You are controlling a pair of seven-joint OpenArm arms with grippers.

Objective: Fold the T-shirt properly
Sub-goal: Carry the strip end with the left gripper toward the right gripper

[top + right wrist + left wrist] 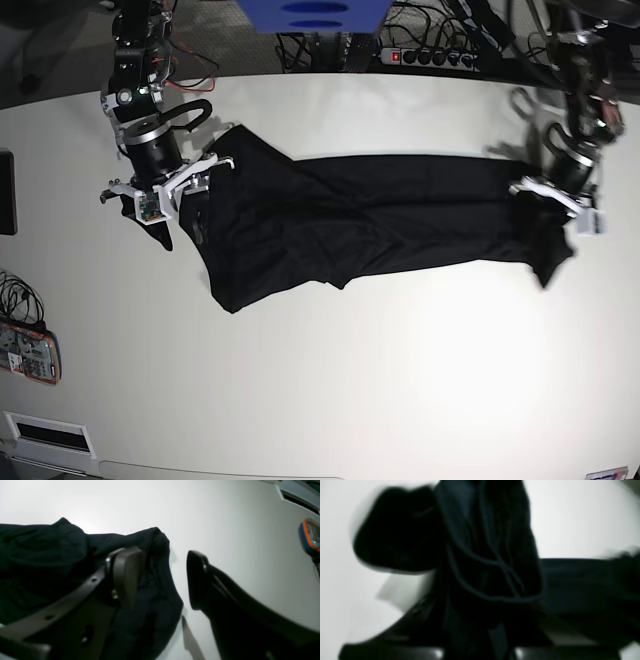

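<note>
The black T-shirt (380, 215) lies stretched sideways across the white table (330, 380), wrinkled in the middle. At its right end in the base view, my left gripper (560, 215) is shut on a bunch of the cloth, and a fold hangs below it. The left wrist view is blurred, with dark T-shirt (490, 555) cloth filling the middle and hiding the fingertips. My right gripper (162, 580) stands open at the shirt's other end (182, 215). One finger (127, 575) is over the T-shirt (37, 555), the other finger (197, 580) over bare table, and the cloth's edge runs between them.
An orange-edged device (30, 352) lies at the table's left edge and shows again in the right wrist view as the same device (310, 536). A white vent-like plate (45, 432) sits at the front left corner. A power strip (430, 55) and cables run behind the far edge.
</note>
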